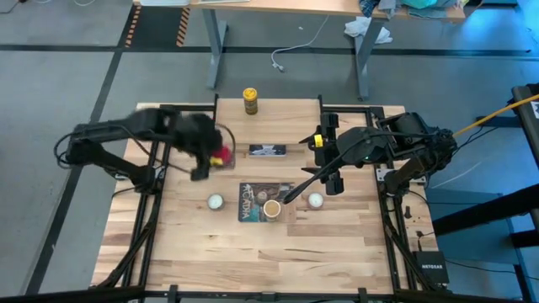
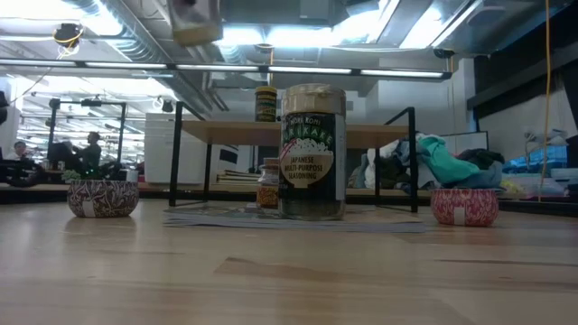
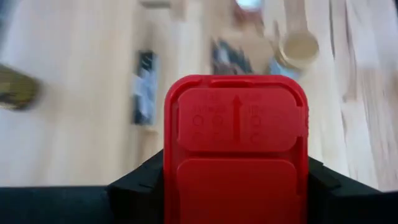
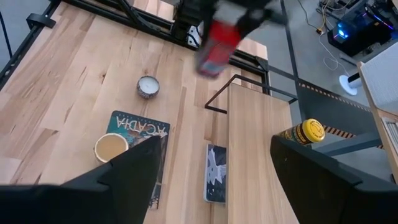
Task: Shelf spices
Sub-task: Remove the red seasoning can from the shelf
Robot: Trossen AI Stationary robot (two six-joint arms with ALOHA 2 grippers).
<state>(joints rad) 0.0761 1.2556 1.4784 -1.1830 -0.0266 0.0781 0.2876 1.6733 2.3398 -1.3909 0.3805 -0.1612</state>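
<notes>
The red square tin (image 3: 235,149) was held between the jaws of the left gripper (image 1: 217,157), clamped on both of its sides and carried in the air above the table, by the left end of the low light-wood shelf on thin black legs (image 1: 278,118). Motion blur was seen on that arm.

The jaws of the right gripper (image 1: 288,199) were kept well apart, with nothing between them. Far below their tips, the wider tan jar with the pale lid (image 1: 271,208) was found standing upright on the flat dark picture book (image 1: 253,200). A small white tin (image 1: 315,200) was seen to the outer side of those jaws, and a second white tin (image 1: 216,202) beyond the book, well apart from them.

The dark yellow-lidded jar (image 1: 250,100) was already placed upright on the shelf, far from both sets of jaws. A tiny brownish jar (image 2: 268,186) was noted on the book, behind the tan jar.
</notes>
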